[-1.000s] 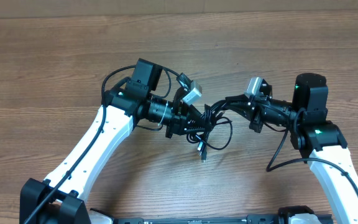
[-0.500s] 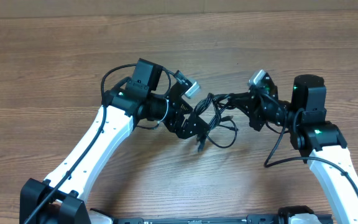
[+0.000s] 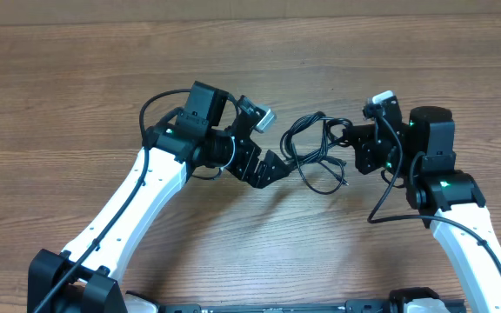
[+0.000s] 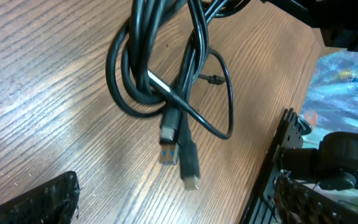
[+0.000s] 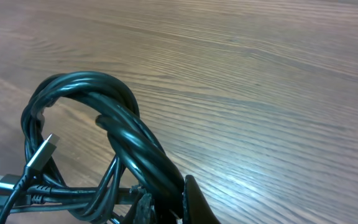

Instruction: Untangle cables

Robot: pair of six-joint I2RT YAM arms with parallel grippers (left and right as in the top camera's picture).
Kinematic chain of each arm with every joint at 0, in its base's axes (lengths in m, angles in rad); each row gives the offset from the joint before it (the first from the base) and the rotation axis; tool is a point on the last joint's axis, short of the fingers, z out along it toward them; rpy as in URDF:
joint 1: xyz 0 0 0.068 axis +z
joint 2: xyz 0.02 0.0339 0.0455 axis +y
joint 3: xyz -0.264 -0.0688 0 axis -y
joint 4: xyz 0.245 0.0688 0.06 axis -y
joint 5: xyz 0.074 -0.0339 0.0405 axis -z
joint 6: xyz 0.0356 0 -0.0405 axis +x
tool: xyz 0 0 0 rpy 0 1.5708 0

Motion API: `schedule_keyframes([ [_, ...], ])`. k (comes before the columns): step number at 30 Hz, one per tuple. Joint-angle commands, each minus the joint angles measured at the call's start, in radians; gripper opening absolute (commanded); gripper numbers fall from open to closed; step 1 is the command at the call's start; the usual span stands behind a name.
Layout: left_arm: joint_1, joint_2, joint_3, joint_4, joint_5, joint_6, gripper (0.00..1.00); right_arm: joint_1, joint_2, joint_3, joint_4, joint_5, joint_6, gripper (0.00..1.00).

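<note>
The cables (image 3: 314, 156) are a tangle of thin black cords hanging in loops between my two arms, well above the wood. My right gripper (image 3: 353, 144) is shut on the bundle's right end. In the right wrist view the twisted strands (image 5: 107, 115) rise from between my fingertips (image 5: 194, 200), and silver plugs (image 5: 42, 154) stick out at the left. My left gripper (image 3: 275, 164) stands open just left of the bundle and touches none of it. In the left wrist view the loops (image 4: 160, 74) and three plug ends (image 4: 189, 163) lie ahead of my wide-apart fingers (image 4: 51, 200).
The brown wooden table (image 3: 76, 78) stretches all round the arms. The black wires of the arms themselves loop by the left elbow (image 3: 150, 113) and below the right wrist (image 3: 390, 204). The arm bases stand at the near edge (image 3: 68, 278).
My left gripper has opened, let go of the cables and drawn back slightly left. My right gripper has carried the bundle to the right, away from the left gripper.
</note>
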Motion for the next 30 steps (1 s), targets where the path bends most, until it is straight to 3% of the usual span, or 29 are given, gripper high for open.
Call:
schedule_keyframes([
  [1,-0.007,-0.003,0.003,0.013,-0.009,-0.020,1.00,-0.002,-0.011,0.027,0.016,0.055,0.080,0.04],
  [16,-0.007,-0.003,0.003,0.034,-0.084,-0.138,1.00,-0.037,-0.011,0.027,0.040,0.195,0.302,0.04],
  [30,-0.007,-0.003,0.003,0.192,-0.084,-0.325,0.99,-0.058,-0.011,0.027,0.057,0.164,0.323,0.04],
])
